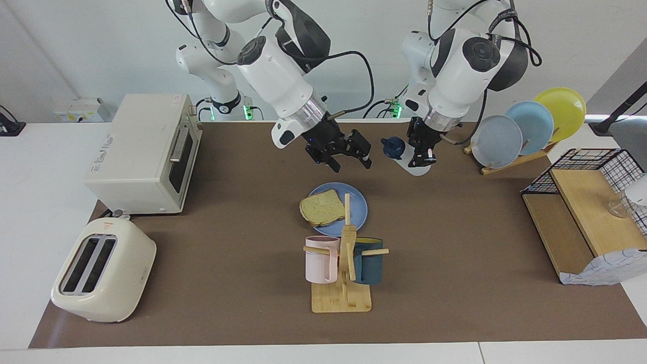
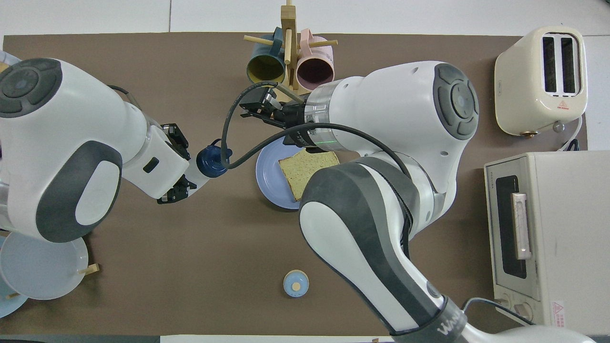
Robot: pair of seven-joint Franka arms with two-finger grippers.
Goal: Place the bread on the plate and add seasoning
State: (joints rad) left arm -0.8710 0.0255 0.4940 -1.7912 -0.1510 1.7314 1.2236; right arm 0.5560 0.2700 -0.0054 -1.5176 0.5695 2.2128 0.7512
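In the middle of the brown table mat lies the round, flat, light blue plate (image 1: 354,202), and on it rests the square slice of pale tan bread with a darker crust (image 1: 322,208), sitting toward the right arm's side of the plate with one edge reaching over the rim. Just beside the plate, farther from the robots, stands a wooden mug tree (image 1: 345,263) carrying a pink mug (image 1: 320,259) and a dark teal mug (image 1: 368,260).

The right gripper (image 1: 349,157) hangs in the air over the mat at the plate's edge nearest the mug tree, its fingers spread wide and grasping nothing. The left gripper (image 1: 422,156) is clenched around the small translucent whitish bottle with a dark blue knobbed cap (image 1: 399,151), holding it tipped onto its side above the mat, the cap pointing toward the plate, the bottle well short of the bread.

At the right arm's end of the table stand a cream toaster oven (image 1: 146,151) and a cream two-slot toaster (image 1: 101,270). At the left arm's end, a wooden rack holds grey-blue, blue and yellow plates (image 1: 530,126) upright, near a black wire shelf with wooden boards (image 1: 581,212). A small blue-domed bell (image 2: 296,283) sits on the mat nearer to the robots than the plate.
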